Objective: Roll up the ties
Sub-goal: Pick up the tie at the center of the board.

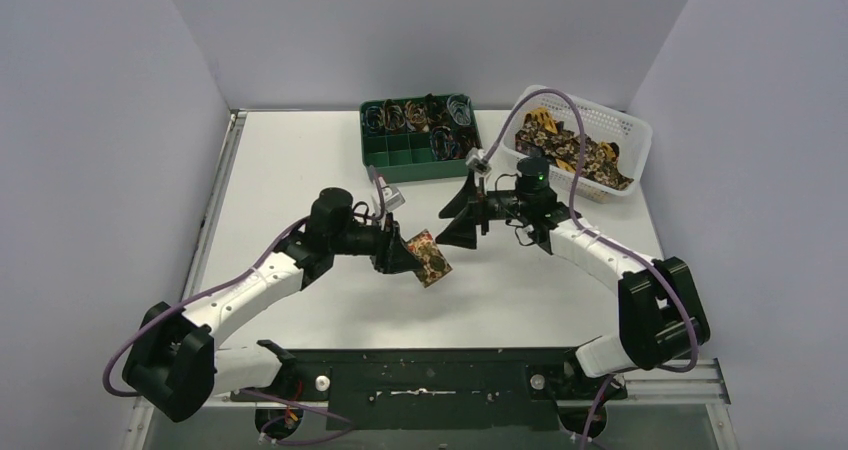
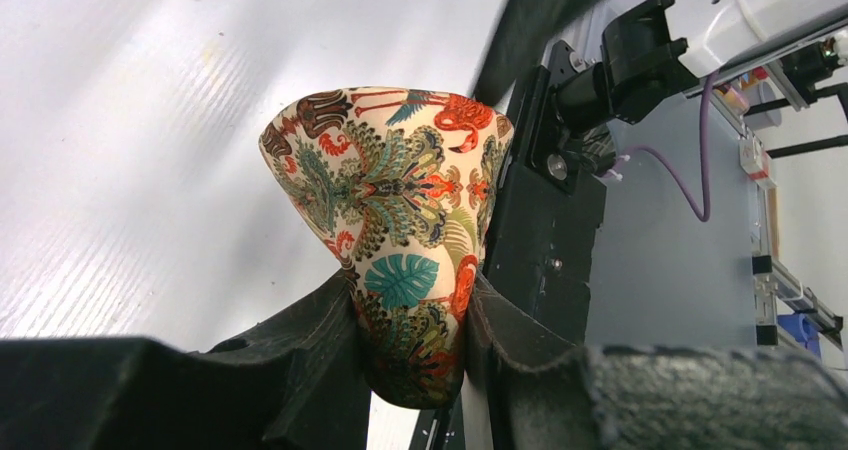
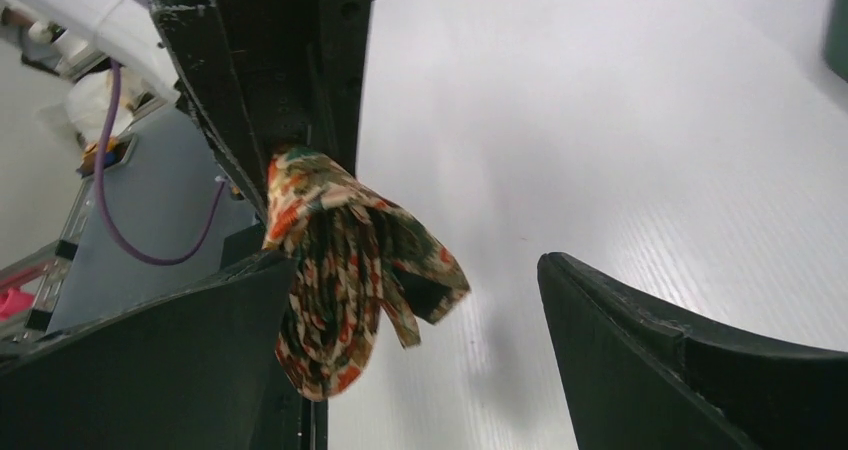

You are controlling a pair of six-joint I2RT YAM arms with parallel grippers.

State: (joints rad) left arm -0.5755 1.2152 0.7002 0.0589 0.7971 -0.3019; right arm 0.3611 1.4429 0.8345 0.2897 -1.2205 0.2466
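Pinching a tie (image 1: pixel 431 257), apparently coiled, clear of the bench (image 1: pixel 300 170) at centre, the left hand (image 1: pixel 408 255) stops the roll springing loose, while the right hand (image 1: pixel 462 215), spread wide and empty, faces it close by, well placed to take it toward the tray (image 1: pixel 385 160).

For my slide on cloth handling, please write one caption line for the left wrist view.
Left end effector pinching a rolled floral tie over the white table.
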